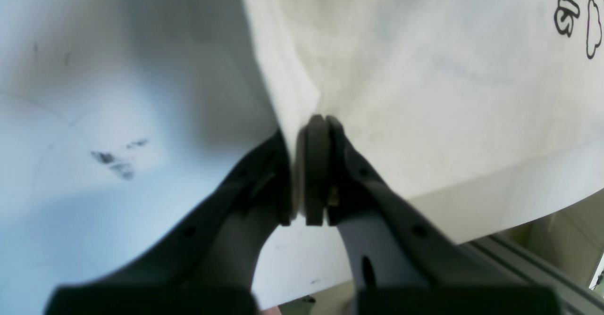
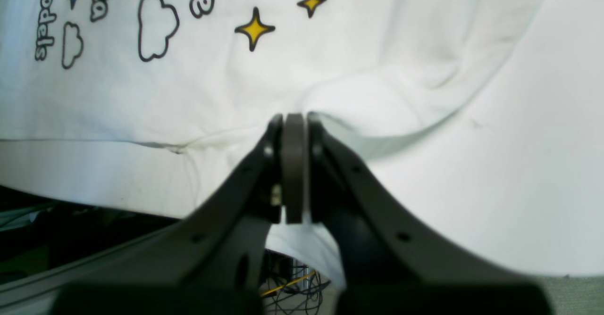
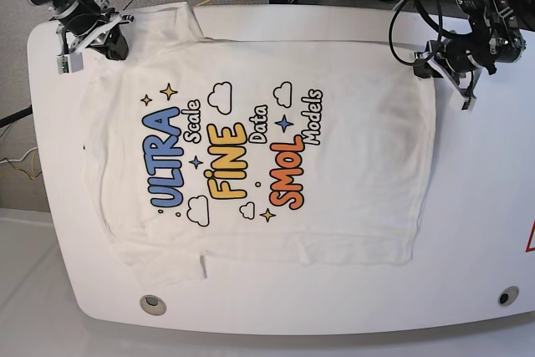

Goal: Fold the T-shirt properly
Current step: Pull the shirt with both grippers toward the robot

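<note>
We list: T-shirt (image 3: 351,173), white, printed blue, yellow and orange lettering, black-outlined clouds, yellow and blue stars; table (image 3: 476,232), white; grippers, black.

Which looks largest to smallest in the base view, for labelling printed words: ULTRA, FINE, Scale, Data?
1. ULTRA, blue, the largest.
2. FINE, yellow, clearly shorter than ULTRA.
3. Scale and Data: both small white script, Scale slightly longer, too close to rank firmly.
</note>
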